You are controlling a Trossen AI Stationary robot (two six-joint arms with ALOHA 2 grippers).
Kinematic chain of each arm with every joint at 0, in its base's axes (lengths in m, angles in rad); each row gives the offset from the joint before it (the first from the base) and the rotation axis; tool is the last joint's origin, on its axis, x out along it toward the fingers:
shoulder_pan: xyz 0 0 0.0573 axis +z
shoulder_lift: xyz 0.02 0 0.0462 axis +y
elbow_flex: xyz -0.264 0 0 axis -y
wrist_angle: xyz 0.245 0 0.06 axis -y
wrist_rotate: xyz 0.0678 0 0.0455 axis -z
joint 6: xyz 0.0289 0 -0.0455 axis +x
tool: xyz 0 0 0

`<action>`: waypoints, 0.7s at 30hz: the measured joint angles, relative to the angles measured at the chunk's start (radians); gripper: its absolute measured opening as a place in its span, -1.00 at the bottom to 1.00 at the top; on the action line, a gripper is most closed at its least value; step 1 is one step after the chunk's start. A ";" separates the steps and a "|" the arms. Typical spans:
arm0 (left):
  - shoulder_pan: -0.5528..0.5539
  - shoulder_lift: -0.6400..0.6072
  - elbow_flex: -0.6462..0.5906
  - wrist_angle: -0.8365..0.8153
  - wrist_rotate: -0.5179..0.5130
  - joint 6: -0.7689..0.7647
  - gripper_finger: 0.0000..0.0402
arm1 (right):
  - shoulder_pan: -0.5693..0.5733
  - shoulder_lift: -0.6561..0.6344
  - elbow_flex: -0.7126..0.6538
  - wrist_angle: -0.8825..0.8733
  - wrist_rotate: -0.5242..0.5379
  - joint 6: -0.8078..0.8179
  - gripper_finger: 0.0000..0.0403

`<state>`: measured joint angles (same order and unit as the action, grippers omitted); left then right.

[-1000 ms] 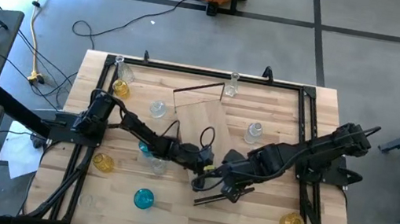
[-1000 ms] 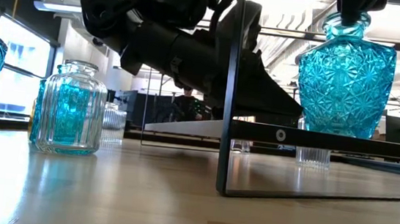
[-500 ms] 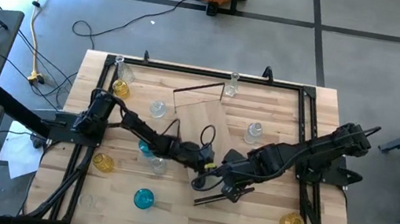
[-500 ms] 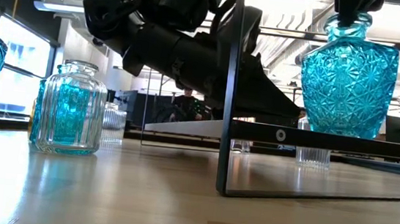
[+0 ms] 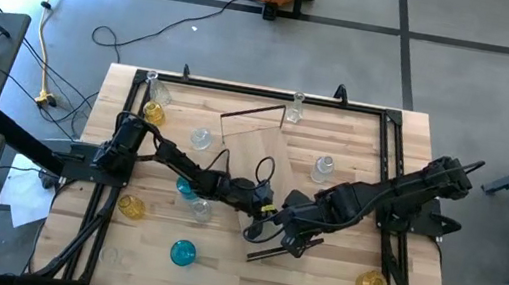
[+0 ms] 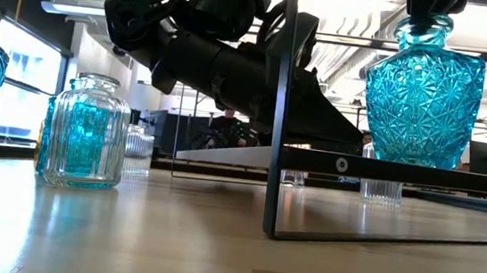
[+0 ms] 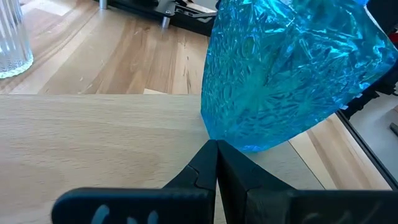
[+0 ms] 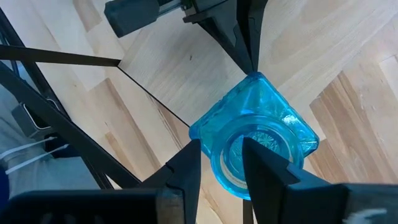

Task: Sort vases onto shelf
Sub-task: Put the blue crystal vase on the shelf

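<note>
Left gripper (image 7: 216,149): fingers pressed together, empty, tips touching the lower side of the blue cut-glass vase (image 7: 292,68), which stands just ahead of them on the shelf (image 7: 93,137). Right gripper (image 8: 221,162): directly above the same vase (image 8: 255,137), its fingers astride the neck and rim, a little apart; cannot tell whether they grip the glass. In the low view the vase (image 6: 423,91) sits upright on the shelf's plank (image 6: 384,166).
</note>
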<state>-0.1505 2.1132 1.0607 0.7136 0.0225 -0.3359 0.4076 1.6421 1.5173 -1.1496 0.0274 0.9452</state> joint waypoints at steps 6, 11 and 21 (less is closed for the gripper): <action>0.007 0.000 0.000 0.000 0.007 0.000 -0.99 | 0.000 0.000 0.000 -0.029 -0.011 0.019 -0.50; 0.007 0.000 0.000 -0.001 0.010 0.007 -0.99 | 0.000 0.000 0.004 -0.047 -0.012 0.019 -0.50; 0.006 0.000 0.000 -0.002 0.011 0.008 -0.99 | 0.005 0.000 0.148 -0.113 0.084 0.014 -0.50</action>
<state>-0.1440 2.1136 1.0603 0.7116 0.0333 -0.3283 0.4127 1.6417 1.6658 -1.2630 0.1119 0.9595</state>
